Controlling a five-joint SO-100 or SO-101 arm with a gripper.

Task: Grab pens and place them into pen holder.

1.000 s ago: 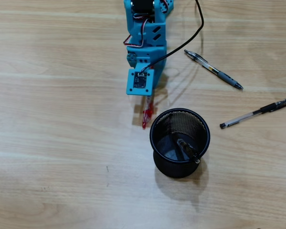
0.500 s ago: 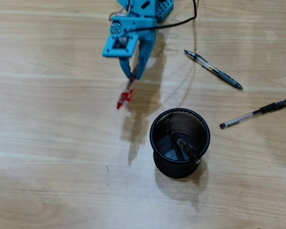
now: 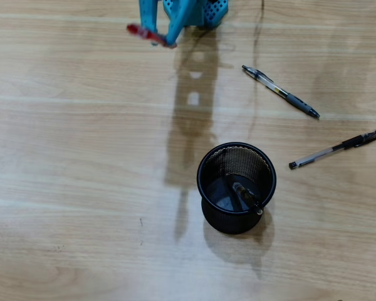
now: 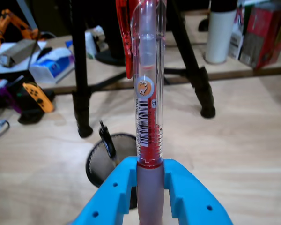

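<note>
Overhead view first: the blue gripper (image 3: 165, 39) sits at the very top edge of the wooden table (image 3: 81, 188), mostly cut off by the frame, with the red and clear pen (image 3: 147, 34) clamped between its fingers and sticking out to the left, blurred. The black wire-mesh pen holder (image 3: 236, 186) stands upright below centre, and the black pen (image 3: 245, 197) leans inside it against the lower right of the rim. To the right, two pens lie flat on the table, well apart from the holder: the clear pen with grey grip (image 3: 280, 91) runs diagonally in the upper right, and the clear pen with black cap (image 3: 336, 148) lies lower, near the right edge (its cap end points right). A long shadow of the arm falls down the table toward the holder.

Wrist view: the gripper (image 4: 150, 187) fills the bottom, its two blue fingers (image 4: 119, 190) closed tight on the grip of the red and clear pen (image 4: 149, 89), which stands straight up through the picture, red clip at top and a barcode label on the barrel. Behind the pen, lower left, the pen holder (image 4: 99, 164) stands on the table with the black pen (image 4: 107, 140) poking above its rim. Dark tripod legs (image 4: 82, 70) and clutter lie beyond.
</note>
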